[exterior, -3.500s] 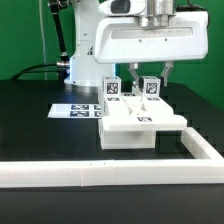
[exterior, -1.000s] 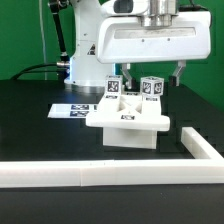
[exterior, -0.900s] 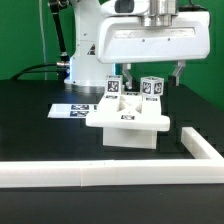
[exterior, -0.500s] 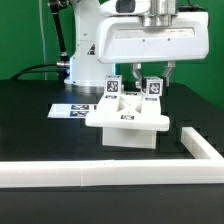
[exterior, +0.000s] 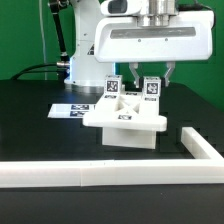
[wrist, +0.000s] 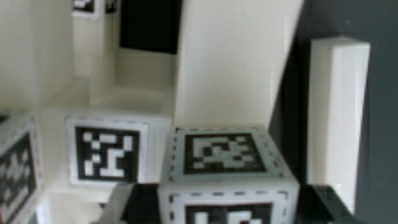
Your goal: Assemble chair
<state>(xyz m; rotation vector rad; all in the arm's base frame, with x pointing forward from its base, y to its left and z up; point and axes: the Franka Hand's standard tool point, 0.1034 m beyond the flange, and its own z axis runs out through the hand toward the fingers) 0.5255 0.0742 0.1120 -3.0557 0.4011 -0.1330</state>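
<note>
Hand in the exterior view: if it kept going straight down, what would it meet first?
The hand points down, its fingers flanking the right tagged block. Likely first contact: the white chair slab beneath, though depth is unclear.

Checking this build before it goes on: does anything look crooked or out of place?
Nothing stands out. The white blocky plastic chair sits level on the black table, its two tagged upright blocks standing straight under the pincer.

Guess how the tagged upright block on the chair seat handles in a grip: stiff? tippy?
Likely stiff: the tagged block looks like solid white plastic. Flat sides should grip squarely, though smooth plastic may slip. Fixed to the seat slab, it should turn the chair with it if nudged.
</note>
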